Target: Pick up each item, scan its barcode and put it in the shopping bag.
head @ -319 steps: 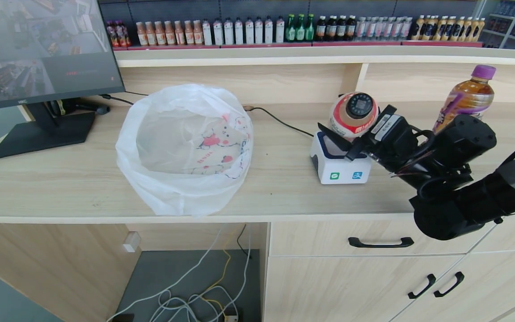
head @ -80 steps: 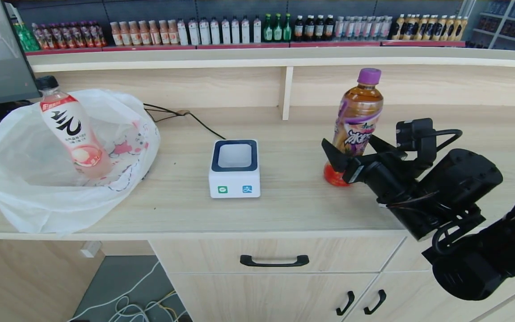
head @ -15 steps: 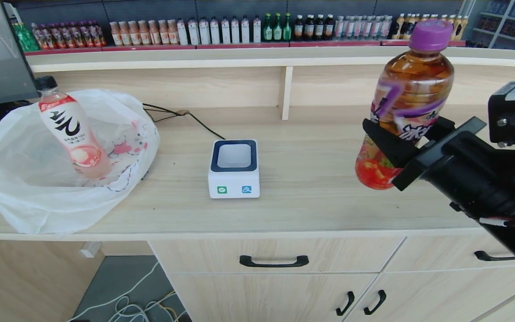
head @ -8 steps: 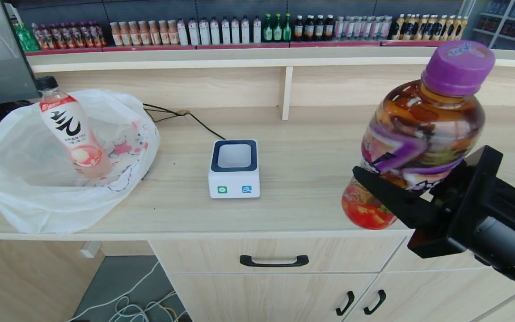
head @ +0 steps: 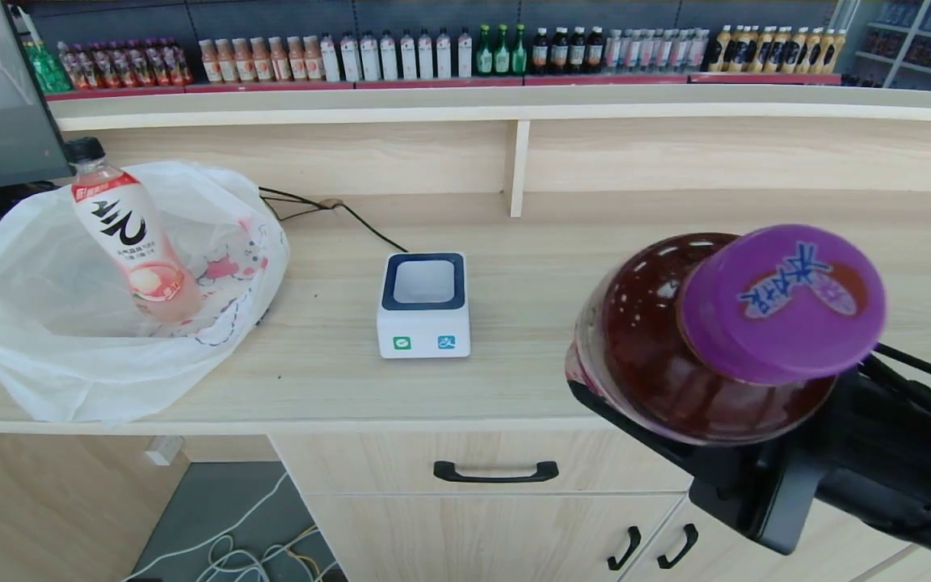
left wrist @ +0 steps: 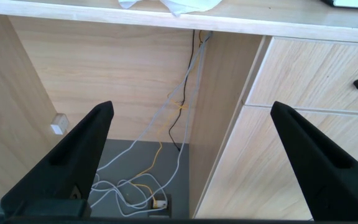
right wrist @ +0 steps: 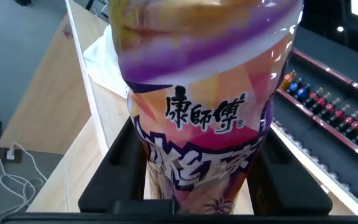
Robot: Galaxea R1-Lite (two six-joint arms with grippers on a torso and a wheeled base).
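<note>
Scan step: the right jaws clamp the tea bottle, held at four o'clock from the scanner; the left jaws gape wide, empty. Next, the barcode likely needs turning towards the scanner's window.

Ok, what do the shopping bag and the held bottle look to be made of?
The shopping bag looks like thin, translucent plastic film: crumpled, see-through walls. The held bottle is probably clear glossy plastic, since dark drink and highlights show; its purple cap looks matte.

Shop: drink shelves, checkout counter
</note>
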